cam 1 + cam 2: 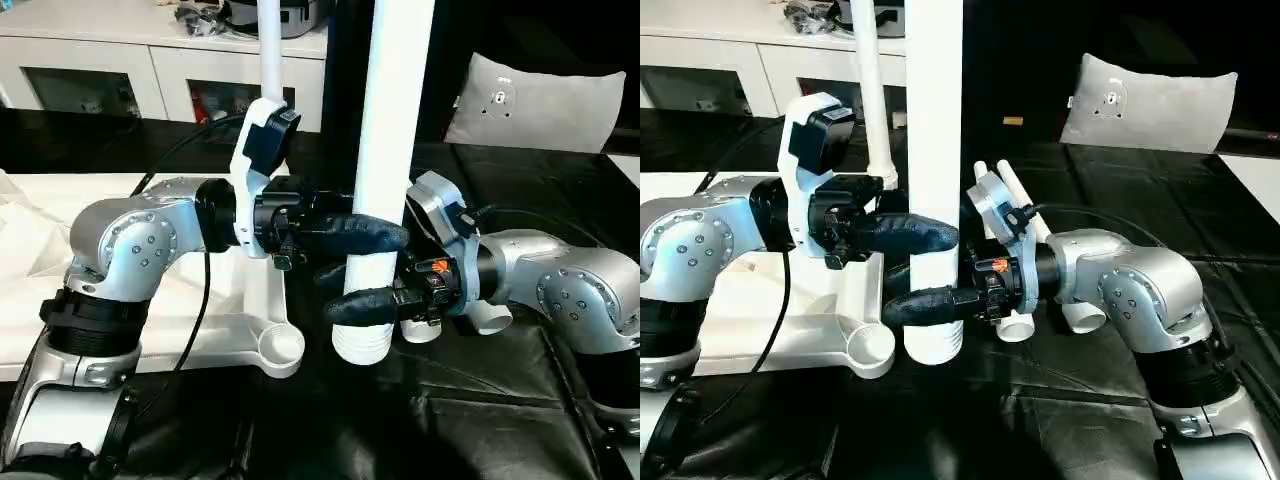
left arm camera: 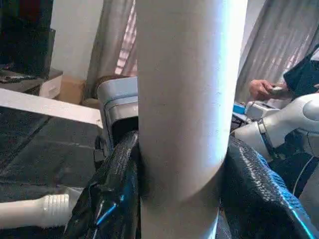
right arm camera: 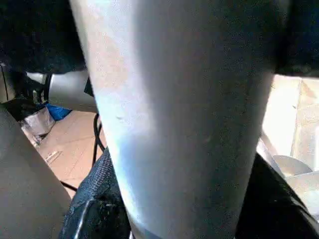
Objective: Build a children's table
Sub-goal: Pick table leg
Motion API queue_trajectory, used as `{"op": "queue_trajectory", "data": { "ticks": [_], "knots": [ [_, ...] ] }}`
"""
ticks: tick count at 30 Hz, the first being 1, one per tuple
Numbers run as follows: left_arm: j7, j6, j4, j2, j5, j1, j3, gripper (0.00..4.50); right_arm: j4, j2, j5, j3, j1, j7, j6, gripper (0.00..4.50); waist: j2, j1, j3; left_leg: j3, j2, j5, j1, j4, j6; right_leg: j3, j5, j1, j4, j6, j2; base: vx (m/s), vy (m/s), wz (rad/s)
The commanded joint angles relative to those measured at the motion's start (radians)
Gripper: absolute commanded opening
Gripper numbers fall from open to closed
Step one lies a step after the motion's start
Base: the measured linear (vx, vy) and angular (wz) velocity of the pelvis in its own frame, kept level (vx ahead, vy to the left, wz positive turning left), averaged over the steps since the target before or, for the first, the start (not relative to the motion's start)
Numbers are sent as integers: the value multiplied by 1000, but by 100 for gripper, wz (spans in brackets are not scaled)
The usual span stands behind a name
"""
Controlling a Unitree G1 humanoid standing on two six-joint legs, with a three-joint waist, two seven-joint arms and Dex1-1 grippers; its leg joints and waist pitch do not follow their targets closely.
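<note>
Upright leg (image 1: 392, 150) clamped between left gripper (image 1: 345, 238) above and right gripper (image 1: 362, 303) below, threaded end just beside tabletop (image 1: 215, 335) corner socket (image 1: 281, 349); likely light, stiff, slick plastic, best gripped low near threads.

- white tabletop (image 1: 790, 300) lies flat, raised rim, round corner socket (image 1: 872, 347) facing up
- one tapered leg (image 1: 934, 150) stands upright just beside that socket; another leg (image 1: 870, 90) upright behind
- two spare legs (image 1: 1025, 235) lying on the dark surface
</note>
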Motion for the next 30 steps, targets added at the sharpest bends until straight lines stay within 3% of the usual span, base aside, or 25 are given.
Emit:
{"op": "queue_trajectory", "data": {
  "ticks": [1,5,10,12,21,25,30],
  "knots": [
    [-2,-15,-8,7,12,-25,0,190,0,-5,16,-27,-10,8,4,277,-2,4,-66,23,-4,-91,0,-64,-8,20,-178,67,-67,-200,-40,0,0,0],
    [-10,-12,-10,12,10,-25,-2,190,-3,-5,26,-41,-10,7,2,310,-1,4,-65,23,-4,-94,0,-64,-8,20,-180,66,-67,-199,-39,0,0,0],
    [-12,-12,-11,12,11,-24,-4,190,-3,-2,41,-52,-10,7,7,314,1,4,-66,23,-4,-92,1,-64,-7,20,-166,67,-66,-206,-39,0,0,0],
    [-16,-13,-11,13,13,-23,-5,190,-2,0,49,-56,-10,8,13,280,1,5,-65,23,-4,-96,0,-64,-8,20,-174,67,-67,-205,-40,0,0,0],
    [-12,-18,-2,5,18,-30,-3,190,-9,-3,46,-37,-1,5,23,205,1,5,-66,22,-4,-94,0,-64,-10,20,-169,68,-66,-206,-39,0,0,0],
    [-8,-24,2,4,28,-31,-4,190,-9,-5,41,-36,0,6,22,198,4,5,-66,22,-4,-97,0,-65,-11,20,-167,67,-66,-208,-39,0,0,0],
    [26,-34,11,-1,53,-28,-2,190,-3,-1,33,-33,2,3,15,196,-2,4,-66,23,-4,-96,1,-64,-8,20,-165,67,-66,-210,-39,0,0,0]
  ]
}}
